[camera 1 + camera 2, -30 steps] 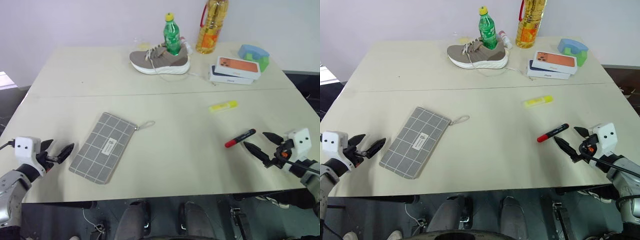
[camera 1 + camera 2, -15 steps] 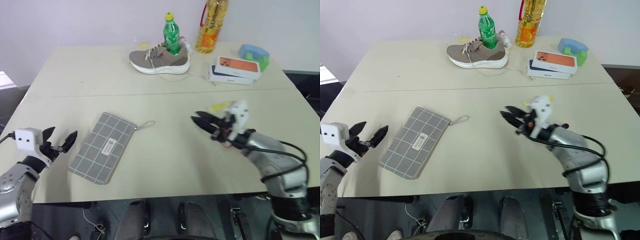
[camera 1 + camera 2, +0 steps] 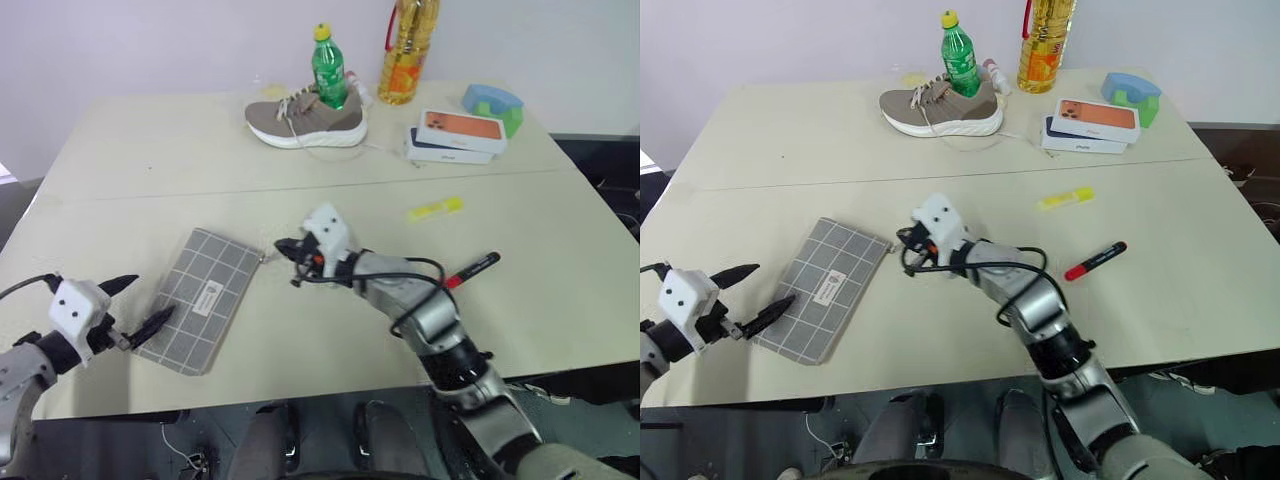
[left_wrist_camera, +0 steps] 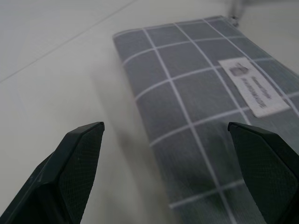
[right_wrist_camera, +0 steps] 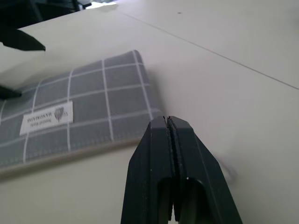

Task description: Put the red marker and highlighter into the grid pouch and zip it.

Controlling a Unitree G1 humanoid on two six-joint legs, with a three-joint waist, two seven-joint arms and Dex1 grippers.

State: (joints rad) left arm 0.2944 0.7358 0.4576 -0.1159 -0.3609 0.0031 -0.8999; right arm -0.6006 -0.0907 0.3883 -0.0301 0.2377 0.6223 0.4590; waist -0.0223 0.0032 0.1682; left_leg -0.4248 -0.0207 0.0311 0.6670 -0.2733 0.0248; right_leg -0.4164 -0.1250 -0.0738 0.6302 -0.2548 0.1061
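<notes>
Notably, the right gripper [image 3: 284,246] had its fingers pressed together beside the grid pouch's [image 3: 198,298] zipper corner, nothing visibly pinched. Left gripper [image 3: 140,305] stood spread at the pouch's near end. Red marker [image 3: 472,270] and highlighter [image 3: 435,209] lay apart on the table [image 3: 150,160].

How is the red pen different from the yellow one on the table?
The red marker is slim, with red ends and a black middle; the highlighter is stubby and bright yellow all over. The red marker is the longer of the two. The red marker lies nearer the robot, the highlighter farther back. Both lie flat on the table, tilted much the same way, and neither is in the grid pouch.
</notes>
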